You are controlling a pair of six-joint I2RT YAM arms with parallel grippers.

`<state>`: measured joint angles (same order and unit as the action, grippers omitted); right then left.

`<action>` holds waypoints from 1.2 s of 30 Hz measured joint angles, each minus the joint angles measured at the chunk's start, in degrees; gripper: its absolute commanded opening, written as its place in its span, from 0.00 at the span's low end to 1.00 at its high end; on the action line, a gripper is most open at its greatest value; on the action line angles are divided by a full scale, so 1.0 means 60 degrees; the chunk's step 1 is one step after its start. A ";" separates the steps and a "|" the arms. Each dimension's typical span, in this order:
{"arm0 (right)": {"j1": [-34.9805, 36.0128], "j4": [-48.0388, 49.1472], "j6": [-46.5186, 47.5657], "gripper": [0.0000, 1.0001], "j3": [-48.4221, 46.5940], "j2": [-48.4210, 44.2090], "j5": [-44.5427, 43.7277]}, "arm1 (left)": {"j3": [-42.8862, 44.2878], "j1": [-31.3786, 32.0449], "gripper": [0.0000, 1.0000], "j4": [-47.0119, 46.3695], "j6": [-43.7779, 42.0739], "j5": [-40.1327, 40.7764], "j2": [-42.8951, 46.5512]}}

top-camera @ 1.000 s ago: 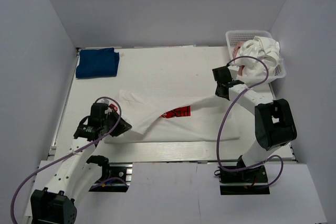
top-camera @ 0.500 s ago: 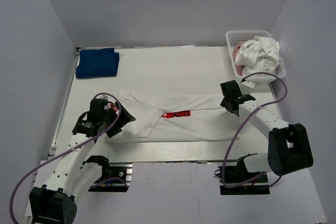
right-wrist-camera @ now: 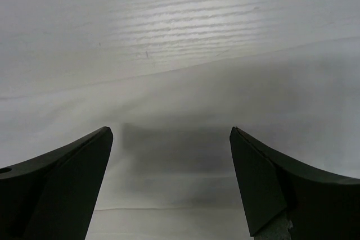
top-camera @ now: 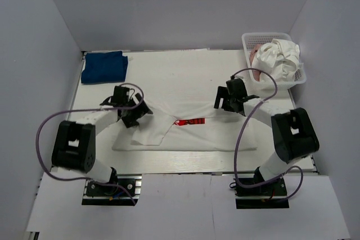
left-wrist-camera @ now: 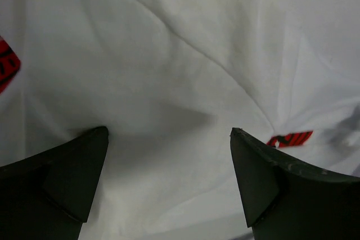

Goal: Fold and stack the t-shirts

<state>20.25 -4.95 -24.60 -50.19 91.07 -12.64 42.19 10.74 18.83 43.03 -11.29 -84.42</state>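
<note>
Both my arms have swung inward and dropped the white tee [top-camera: 191, 133], which now lies half-folded at the middle of the table [top-camera: 169, 74]. It is limp, light cloth, so I'd pinch a hem or corner. My left pincer [top-camera: 134, 114] and right pincer [top-camera: 226, 103] gape, empty.

On the table [top-camera: 185, 77] the printed t-shirt [top-camera: 194, 133] lies spread at centre; folded t-shirt [top-camera: 104, 67] in the far-left corner; basket [top-camera: 251, 38] holding crumpled t-shirts [top-camera: 279, 55] far right.

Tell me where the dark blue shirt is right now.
In the top view the dark blue shirt lies folded at the far left corner of the table, apart from the white shirt spread near the middle and opposite the basket.
</note>
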 measured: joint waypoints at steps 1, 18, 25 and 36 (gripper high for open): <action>0.0055 0.0106 0.0051 0.90 0.0004 0.0284 0.0193 | 0.0324 -0.0007 1.00 -0.0248 -0.0047 0.0000 -0.0335; 0.3512 -0.0962 0.1064 0.90 0.1344 -0.1056 0.4153 | 1.4517 0.0229 1.00 -0.1756 -0.0390 -0.1275 -1.1326; 0.5082 -0.2852 0.2918 0.90 0.0244 -0.0262 0.6615 | 1.6163 0.0667 1.00 -0.5308 0.1494 -0.2204 -1.3387; 0.5508 -0.2987 0.3748 0.90 0.0131 -0.1024 0.6867 | 1.5843 0.1078 1.00 -0.6145 0.1883 -0.1519 -1.3358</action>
<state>53.30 -22.87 -2.11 -49.41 84.93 28.56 137.25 17.21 -18.04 54.33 -20.40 -164.57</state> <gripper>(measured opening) 0.905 0.991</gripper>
